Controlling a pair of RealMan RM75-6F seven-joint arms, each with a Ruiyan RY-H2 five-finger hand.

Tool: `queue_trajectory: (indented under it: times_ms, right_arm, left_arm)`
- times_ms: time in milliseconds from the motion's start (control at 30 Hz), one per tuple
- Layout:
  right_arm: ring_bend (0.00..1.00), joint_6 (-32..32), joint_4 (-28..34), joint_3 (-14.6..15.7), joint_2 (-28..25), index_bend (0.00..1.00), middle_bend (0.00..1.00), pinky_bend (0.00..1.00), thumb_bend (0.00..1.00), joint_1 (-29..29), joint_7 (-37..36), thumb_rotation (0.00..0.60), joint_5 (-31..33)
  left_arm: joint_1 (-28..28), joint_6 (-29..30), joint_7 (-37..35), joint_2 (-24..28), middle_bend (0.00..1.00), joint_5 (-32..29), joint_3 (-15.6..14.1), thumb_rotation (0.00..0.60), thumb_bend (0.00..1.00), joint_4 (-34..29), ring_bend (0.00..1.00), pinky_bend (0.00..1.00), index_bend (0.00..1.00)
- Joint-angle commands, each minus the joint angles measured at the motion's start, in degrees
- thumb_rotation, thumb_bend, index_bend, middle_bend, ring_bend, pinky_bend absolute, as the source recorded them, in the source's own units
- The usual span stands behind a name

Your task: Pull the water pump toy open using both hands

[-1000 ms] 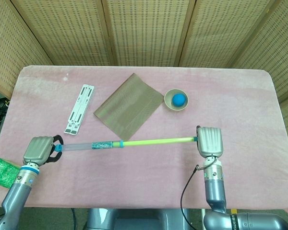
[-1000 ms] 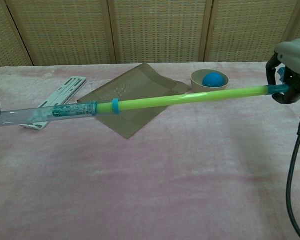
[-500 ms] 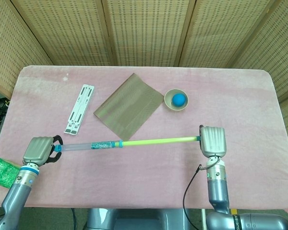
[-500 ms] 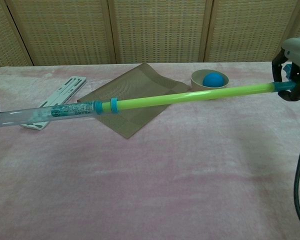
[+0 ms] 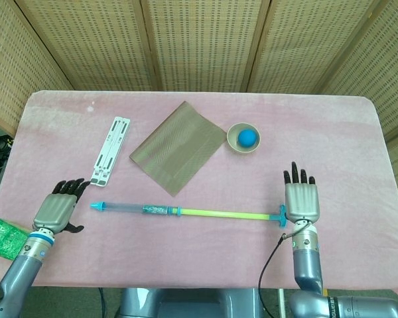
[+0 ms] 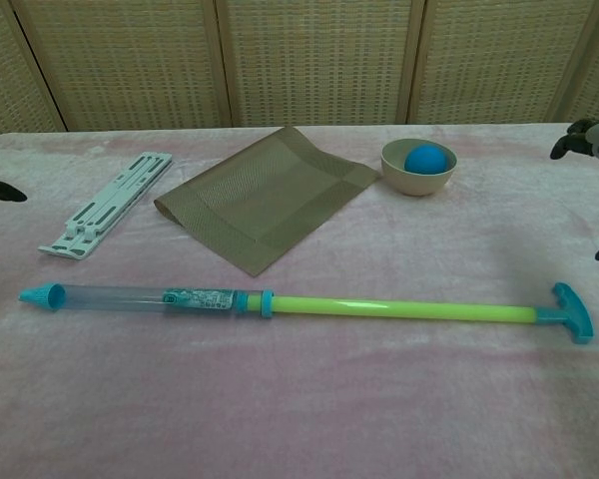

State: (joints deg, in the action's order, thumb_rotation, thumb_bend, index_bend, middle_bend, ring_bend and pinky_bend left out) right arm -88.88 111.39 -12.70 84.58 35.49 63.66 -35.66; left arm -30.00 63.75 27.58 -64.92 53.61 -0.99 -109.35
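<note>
Water pump toy (image 5: 186, 211): lies flat on the pink desk (image 5: 358, 146), pulled out long; clear barrel with a blue nozzle tip toward the left, green rod and blue T-handle toward the right.
Left hand (image 5: 56, 211): hovers just left of the nozzle tip, not touching it; fingers (image 5: 71, 188) released and spread, holding nothing.
Right hand (image 5: 302, 199): beside the T-handle, apart from it; fingers (image 5: 296, 175) straight and spread, holding nothing.
Mat (image 5: 178, 146): brown woven square, behind the toy, near the desk's middle.
Bowl (image 5: 243, 138): tan, just right of the mat, with a blue ball (image 5: 247, 137) inside.
White folding stand (image 5: 110, 150): flat on the desk, left of the mat.
Green packet (image 5: 3, 238): at the desk's near left edge, beside the left arm.
</note>
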Motion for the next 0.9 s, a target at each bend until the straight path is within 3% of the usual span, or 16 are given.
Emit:
queue_trajectory:
  times_ms: [33, 200, 467, 633, 900]
  right_arm:
    - [0.01, 0.66, -0.57, 1.11, -0.74, 0.12, 0.00, 0.16, 0.17, -0.90, -2.60, 0.600, -2.15]
    - [0.00, 2.70, -1.13, 5.66, -3.36, 0.12, 0.00, 0.03, 0.17, -4.54, -12.66, 0.600, -11.78]
    - [0.00, 0.54, -8.94, 16.50, -7.30, 0.04, 0.00, 0.00, 0.17, -13.56, -39.79, 0.600, -38.90]
    - [0.00, -4.99, -15.24, 19.10, -7.94, 0.02, 0.00, 0.00, 0.15, -17.91, -46.85, 0.600, -46.91]
    - [0.00, -8.36, -20.03, 19.45, -8.57, 0.01, 0.00, 0.00, 0.15, -22.39, -52.07, 0.600, -50.39]
  left_arm:
    - [0.81, -0.21, -2.34, 0.44, 0.00, 1.82, -0.35, 0.600, 0.14, -0.68, 0.00, 0.00, 0.00]
    - [4.75, 4.25, -8.48, -0.05, 0.00, 10.49, -1.40, 0.600, 0.14, 0.93, 0.00, 0.00, 0.00]
    - [12.90, 16.82, -18.74, -3.05, 0.00, 27.26, -4.71, 0.600, 0.13, 9.37, 0.00, 0.00, 0.00]
    - [16.83, 22.80, -17.91, -5.04, 0.00, 30.57, -5.39, 0.600, 0.13, 13.82, 0.00, 0.00, 0.00]
    - [20.20, 25.89, -18.45, -6.64, 0.00, 32.43, -5.43, 0.600, 0.13, 17.87, 0.00, 0.00, 0.00]
